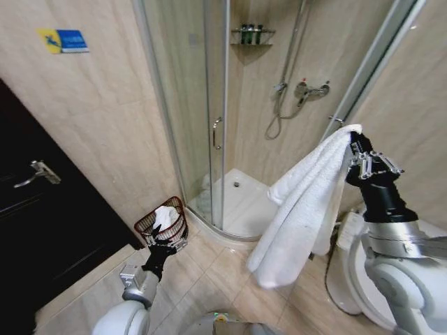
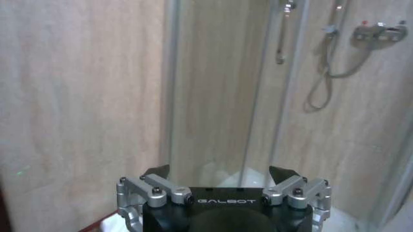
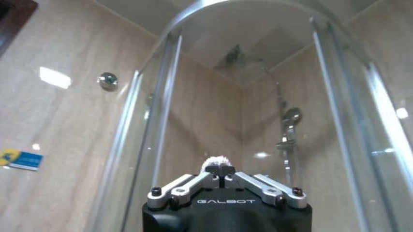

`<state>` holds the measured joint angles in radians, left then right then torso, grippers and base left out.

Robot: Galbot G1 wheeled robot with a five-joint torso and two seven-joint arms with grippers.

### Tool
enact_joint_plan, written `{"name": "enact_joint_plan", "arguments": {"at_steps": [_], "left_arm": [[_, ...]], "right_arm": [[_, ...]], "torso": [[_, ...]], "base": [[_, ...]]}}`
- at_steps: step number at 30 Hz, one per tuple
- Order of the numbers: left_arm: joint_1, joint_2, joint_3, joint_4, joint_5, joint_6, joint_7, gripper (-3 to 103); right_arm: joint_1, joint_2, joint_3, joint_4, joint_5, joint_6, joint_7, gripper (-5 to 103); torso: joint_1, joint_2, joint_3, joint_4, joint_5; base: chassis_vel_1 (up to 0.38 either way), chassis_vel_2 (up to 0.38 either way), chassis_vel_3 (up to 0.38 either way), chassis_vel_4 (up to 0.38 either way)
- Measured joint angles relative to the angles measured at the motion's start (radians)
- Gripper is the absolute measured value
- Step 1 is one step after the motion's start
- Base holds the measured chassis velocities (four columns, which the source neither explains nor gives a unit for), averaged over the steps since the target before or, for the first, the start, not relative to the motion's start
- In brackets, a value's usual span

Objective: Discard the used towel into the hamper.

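Two pincers show in the head view; the right pincer [image 1: 356,144] is up high, pinching the top of the white towel [image 1: 302,209], which hangs long and straight down; the left pincer [image 1: 166,241] sits low with fingers wide apart, just above the hamper [image 1: 144,225] on the floor by the shower; both wrist views show "GALBOT" on the pincers; the right wrist view shows a tuft of towel [image 3: 217,162] between shut fingers.

A plain white towel [image 1: 300,209] hangs at the right of the frame. The reddish-brown open-weave hamper [image 1: 162,225], lower left, holds something white. Beige veined wall tiles [image 1: 105,105] carry a blue-and-yellow sign [image 1: 63,40] at upper left.
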<state>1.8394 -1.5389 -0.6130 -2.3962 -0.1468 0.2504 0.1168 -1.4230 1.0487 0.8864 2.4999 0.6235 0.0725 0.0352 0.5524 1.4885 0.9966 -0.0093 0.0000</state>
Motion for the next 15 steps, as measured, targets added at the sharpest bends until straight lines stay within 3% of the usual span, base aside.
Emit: {"name": "enact_joint_plan", "arguments": {"at_steps": [15], "left_arm": [[0.000,0.000,0.000,0.000,0.000,0.000,0.000,100]], "right_arm": [[0.008,-0.004,-0.002,0.000,0.008,0.008,0.002,0]], "torso": [[0.000,0.000,0.000,0.0000,0.0002]], "base": [[0.112,0.115,0.112,0.113]]}}
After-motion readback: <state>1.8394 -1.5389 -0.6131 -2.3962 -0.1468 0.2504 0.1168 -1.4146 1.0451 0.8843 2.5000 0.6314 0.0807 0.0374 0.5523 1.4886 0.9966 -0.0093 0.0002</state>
